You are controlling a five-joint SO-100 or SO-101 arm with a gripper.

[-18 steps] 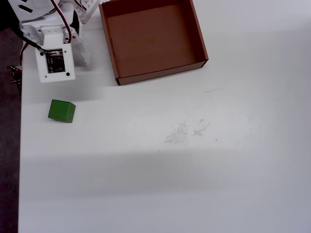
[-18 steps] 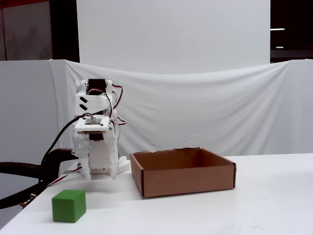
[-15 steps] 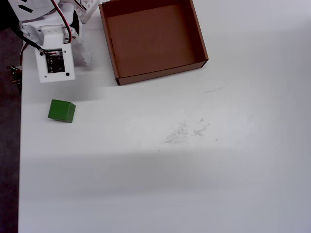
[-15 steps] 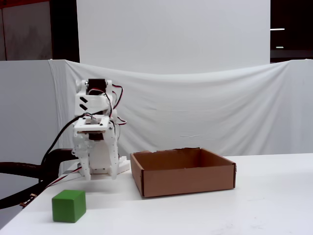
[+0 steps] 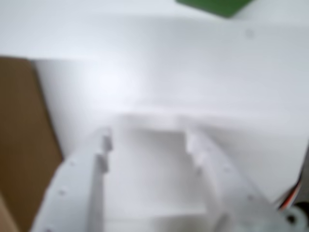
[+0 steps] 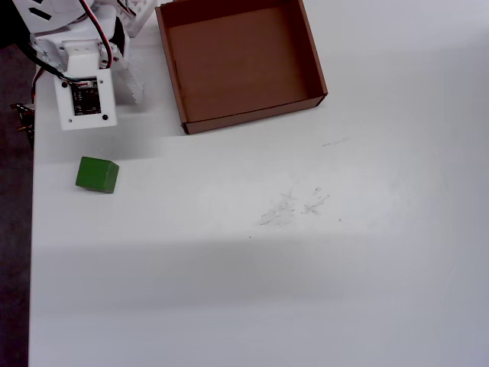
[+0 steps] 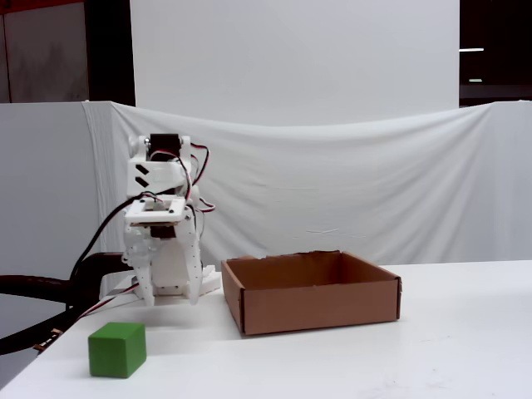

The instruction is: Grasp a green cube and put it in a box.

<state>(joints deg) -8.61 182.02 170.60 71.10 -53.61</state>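
The green cube point(image 6: 97, 174) rests on the white table near its left edge in the overhead view, and at the front left in the fixed view point(image 7: 117, 350). The brown cardboard box point(image 6: 252, 116) stands empty at the top centre, right of the arm in the fixed view point(image 7: 316, 309). My gripper point(image 7: 170, 298) hangs above the table between cube and box, fingers pointing down. In the blurred wrist view the gripper point(image 5: 147, 140) is open with nothing between its fingers. There the cube point(image 5: 215, 6) shows only as a corner at the top edge, and the box point(image 5: 19, 145) lies at the left.
The arm's white wrist block with its circuit board point(image 6: 85, 99) covers the fingers from above. Cables point(image 7: 50, 291) trail off the table's left edge point(image 6: 32, 229). A white cloth backdrop point(image 7: 349, 183) hangs behind the table. Faint scuffs point(image 6: 294, 206) mark the tabletop.
The wrist block has crept very slightly toward the left of the overhead view. Cube and box have not moved.
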